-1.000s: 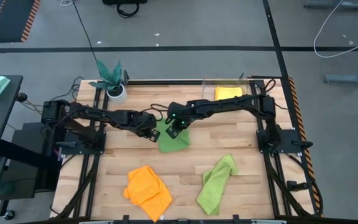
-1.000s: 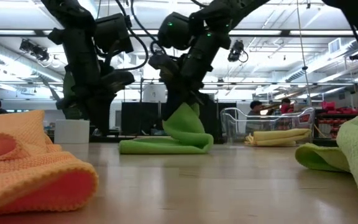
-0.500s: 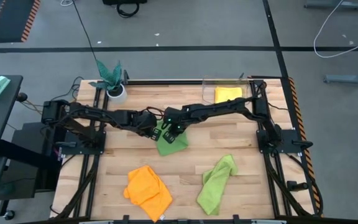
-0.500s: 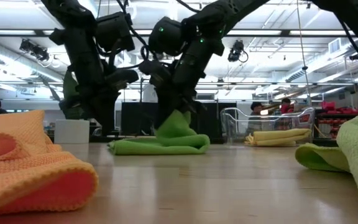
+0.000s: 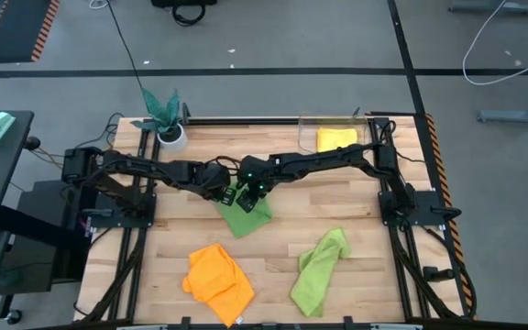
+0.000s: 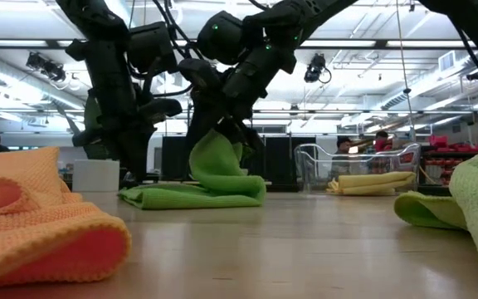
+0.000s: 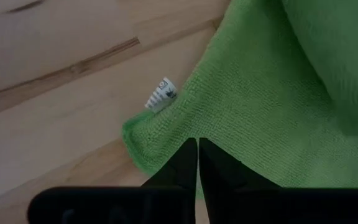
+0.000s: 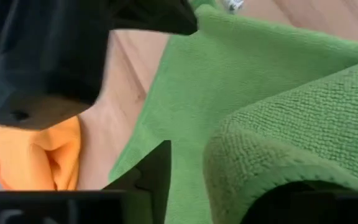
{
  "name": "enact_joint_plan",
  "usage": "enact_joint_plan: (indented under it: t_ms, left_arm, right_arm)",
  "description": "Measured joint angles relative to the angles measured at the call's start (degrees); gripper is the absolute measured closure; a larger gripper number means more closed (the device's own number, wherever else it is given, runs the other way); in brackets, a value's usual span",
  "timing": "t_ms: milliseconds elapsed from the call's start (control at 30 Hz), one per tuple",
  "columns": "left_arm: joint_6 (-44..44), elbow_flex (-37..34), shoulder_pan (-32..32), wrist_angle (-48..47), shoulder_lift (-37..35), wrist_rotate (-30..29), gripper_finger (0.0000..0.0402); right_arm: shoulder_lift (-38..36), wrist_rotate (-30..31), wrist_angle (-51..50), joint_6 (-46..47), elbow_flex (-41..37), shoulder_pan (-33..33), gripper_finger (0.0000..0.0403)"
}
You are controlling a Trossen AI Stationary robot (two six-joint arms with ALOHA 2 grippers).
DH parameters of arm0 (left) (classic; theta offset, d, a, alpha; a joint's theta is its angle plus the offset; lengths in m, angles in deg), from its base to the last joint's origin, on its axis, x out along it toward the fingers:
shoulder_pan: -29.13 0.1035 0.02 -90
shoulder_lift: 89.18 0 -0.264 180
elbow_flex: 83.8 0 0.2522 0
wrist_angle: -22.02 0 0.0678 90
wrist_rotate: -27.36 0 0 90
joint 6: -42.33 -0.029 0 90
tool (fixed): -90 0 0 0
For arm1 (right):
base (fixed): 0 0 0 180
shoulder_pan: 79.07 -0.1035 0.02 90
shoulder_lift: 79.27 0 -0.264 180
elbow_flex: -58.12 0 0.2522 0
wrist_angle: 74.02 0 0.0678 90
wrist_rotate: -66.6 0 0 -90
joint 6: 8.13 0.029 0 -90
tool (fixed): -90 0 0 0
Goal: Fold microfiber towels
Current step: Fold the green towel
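1. Green towel point(image 5: 242, 213) lies mid-table, one fold lifted
2. Our left gripper point(image 7: 197, 163) is just above its edge, fingers closed
3. Our right gripper point(image 5: 248, 194) has spread fingers over the fold

**Table layout at mid-fold**

1 towel point(image 5: 245, 213) is laid at the centre of the table point(image 5: 337, 197), partly flat and partly raised into a fold. The left gripper point(image 5: 226, 195) is placed at its left edge, the right gripper point(image 5: 250, 198) just beside it, over the raised fold. 2 further towels are laid near the front edge: 1 point(image 5: 218, 281) at front left, 1 point(image 5: 318, 269) at front right, well apart from the centre towel. A 4th towel point(image 5: 335, 137) is held in a clear bin point(image 5: 306, 127) at the back, right of centre. A potted plant point(image 5: 165, 117) is stood at the back left corner.
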Motion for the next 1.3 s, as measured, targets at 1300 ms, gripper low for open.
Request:
enact_joint_plan:
  t_ms: [1300]
  left_arm:
    - [5.03, 0.11, -15.76, -16.73, -18.32, 7.86, 0.0395]
  right_arm:
    - [0.00, 1.01, 0.92, -1.81, -0.02, -1.22, 0.0247]
